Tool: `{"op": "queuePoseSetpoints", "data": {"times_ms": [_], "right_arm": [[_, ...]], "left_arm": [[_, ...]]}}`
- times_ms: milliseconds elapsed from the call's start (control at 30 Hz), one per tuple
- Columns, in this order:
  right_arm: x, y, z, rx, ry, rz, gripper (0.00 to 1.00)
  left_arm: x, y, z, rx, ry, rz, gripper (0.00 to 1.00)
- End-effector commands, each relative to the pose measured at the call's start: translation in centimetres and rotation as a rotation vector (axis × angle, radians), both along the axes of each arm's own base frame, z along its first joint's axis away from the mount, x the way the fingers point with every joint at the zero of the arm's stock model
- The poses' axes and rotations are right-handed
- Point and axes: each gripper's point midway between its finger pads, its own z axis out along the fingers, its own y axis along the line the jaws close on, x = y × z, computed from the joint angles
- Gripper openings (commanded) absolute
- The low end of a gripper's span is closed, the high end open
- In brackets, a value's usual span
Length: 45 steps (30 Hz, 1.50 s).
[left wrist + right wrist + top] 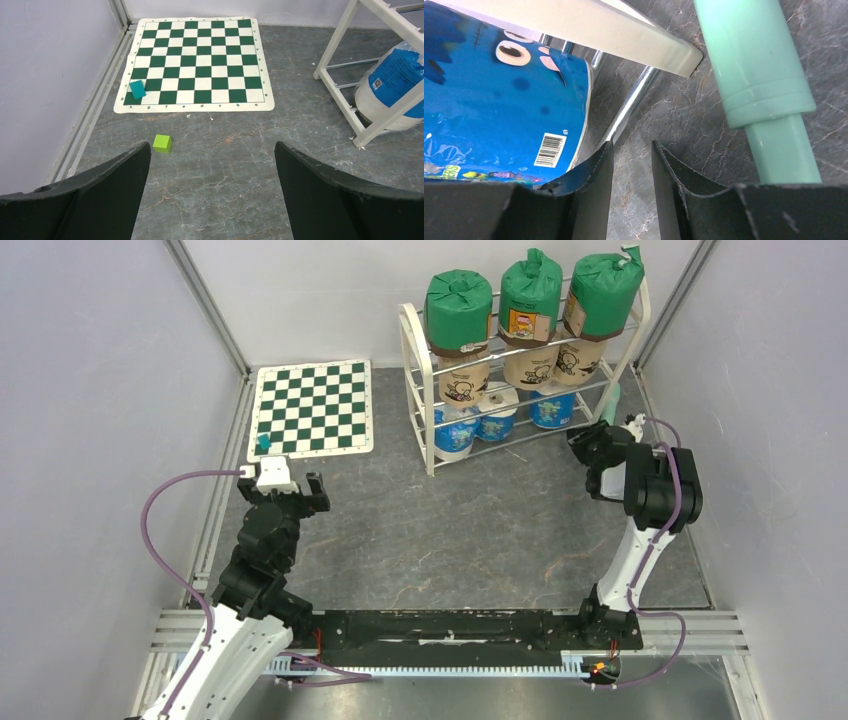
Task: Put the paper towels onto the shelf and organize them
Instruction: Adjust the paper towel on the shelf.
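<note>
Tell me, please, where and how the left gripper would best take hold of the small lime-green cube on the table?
Probably from straight above, closing on two opposite side faces of the lime-green cube. It sits flat on the table, apart from the chessboard mat, so all sides are free; the open left gripper may need a slight turn to square with them.

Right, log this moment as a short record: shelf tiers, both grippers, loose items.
Shelf: white-framed rack with chrome rods, holding nine rolls
Top tier: three green-wrapped paper towel rolls
Middle tier: three tan paper-wrapped rolls
Bottom tier: three blue-and-white wrapped rolls
Left gripper: wide open, empty
Right gripper: jaws nearly together, nothing between, at the rack's right foot
Loose items: mint-green plastic tube beside the rack; teal block on the checkered mat; lime-green cube on the grey table
</note>
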Motion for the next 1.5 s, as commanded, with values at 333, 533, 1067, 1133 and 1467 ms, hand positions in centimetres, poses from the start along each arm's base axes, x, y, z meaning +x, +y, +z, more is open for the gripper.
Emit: {"op": "queuePoseSetpoints", "data": {"times_ms": [333, 533, 1067, 1133, 1467], "right_arm": [[-4.3, 0.4, 2.4, -0.1, 0.041, 0.039, 0.46], [-3.1, 1.7, 6.9, -0.097, -0.114, 0.11, 0.6], [0.7, 2.7, 13.1, -0.022, -0.319, 0.151, 0.8], [1.3, 2.5, 13.1, -0.022, -0.321, 0.145, 0.8], [3.5, 2.5, 12.4, 0.016, -0.322, 0.134, 0.79]], "left_arm": [[-0.1, -0.3, 0.8, -0.059, -0.038, -0.009, 1.0], [-0.2, -0.2, 1.0, -0.067, -0.048, -0.01, 1.0], [-0.2, -0.3, 1.0, -0.066, -0.052, -0.014, 1.0], [-0.2, -0.3, 1.0, -0.066, -0.053, -0.015, 1.0], [-0.2, -0.1, 0.9, -0.062, -0.054, -0.009, 1.0]]}}
